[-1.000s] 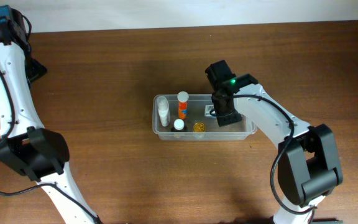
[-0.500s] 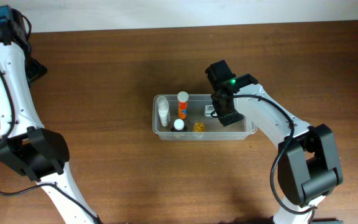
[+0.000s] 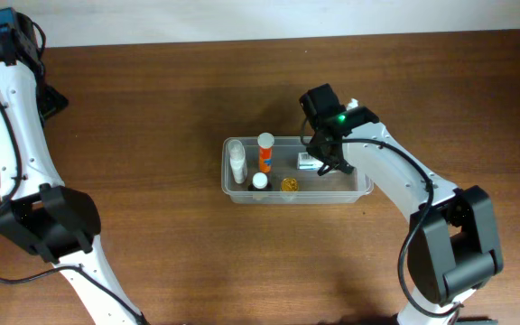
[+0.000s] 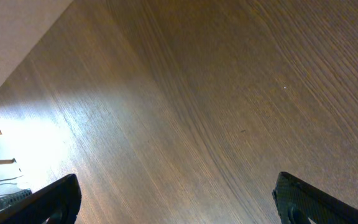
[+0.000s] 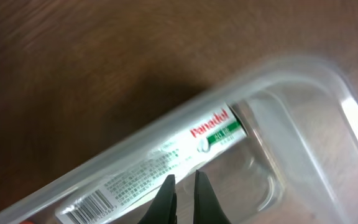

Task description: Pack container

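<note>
Hovering over the blurred container [image 5: 291, 68], right gripper [image 5: 182, 186] sits slightly open and empty; left gripper [image 4: 176, 193] gapes wide.

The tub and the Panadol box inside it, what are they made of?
The tub looks like clear, glossy plastic: its contents show through the walls and its rim catches the light. The Panadol box appears to be thin printed cardboard, white with red and green lettering and a barcode, though that is judged from looks alone.
</note>
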